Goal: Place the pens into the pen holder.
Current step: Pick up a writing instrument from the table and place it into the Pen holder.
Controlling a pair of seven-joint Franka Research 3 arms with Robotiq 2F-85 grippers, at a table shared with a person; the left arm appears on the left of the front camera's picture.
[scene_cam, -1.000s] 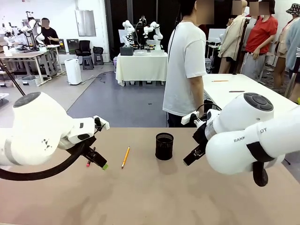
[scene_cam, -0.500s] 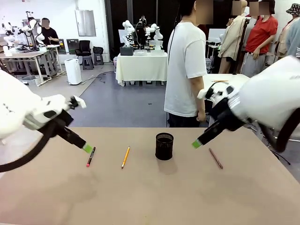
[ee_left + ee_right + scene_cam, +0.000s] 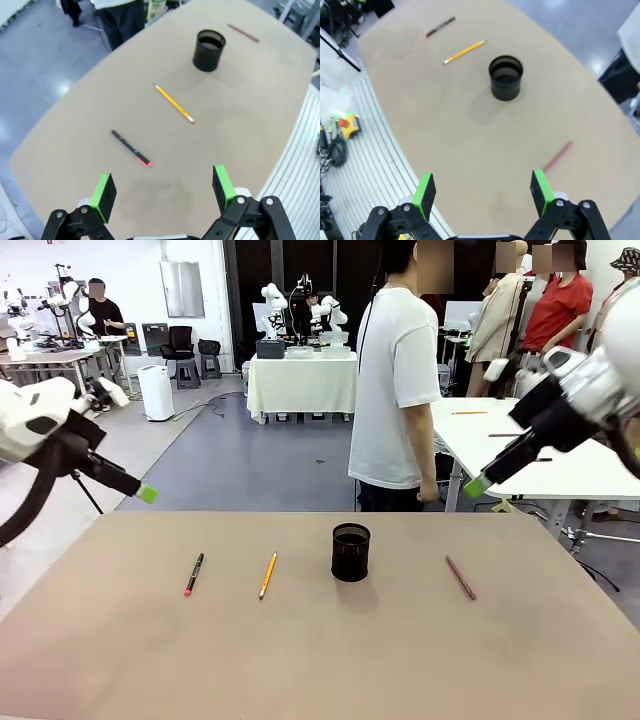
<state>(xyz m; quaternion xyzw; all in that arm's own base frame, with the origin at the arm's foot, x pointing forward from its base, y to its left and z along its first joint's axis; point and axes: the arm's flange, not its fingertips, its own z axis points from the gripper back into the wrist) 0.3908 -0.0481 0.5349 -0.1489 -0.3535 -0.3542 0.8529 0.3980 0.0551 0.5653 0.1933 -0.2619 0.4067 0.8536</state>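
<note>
Table (image 3: pixel 320 660): black pen (image 3: pixel 194 574) and yellow pencil (image 3: pixel 268 575) flat, left of pen holder (image 3: pixel 350 552); reddish pen (image 3: pixel 461 578) flat on right. Nothing sticks out of holder. Left gripper (image 3: pixel 147 494) and right gripper (image 3: pixel 475 485) have risen off table to far sides, jaws spread, empty. No pickup begun yet.

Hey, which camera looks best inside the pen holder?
The right wrist view: it looks down at a slant into the pen holder, which looks empty. The left wrist view has the pen holder smaller, at a slant; the front view sees the pen holder side-on, mostly mesh wall.
</note>
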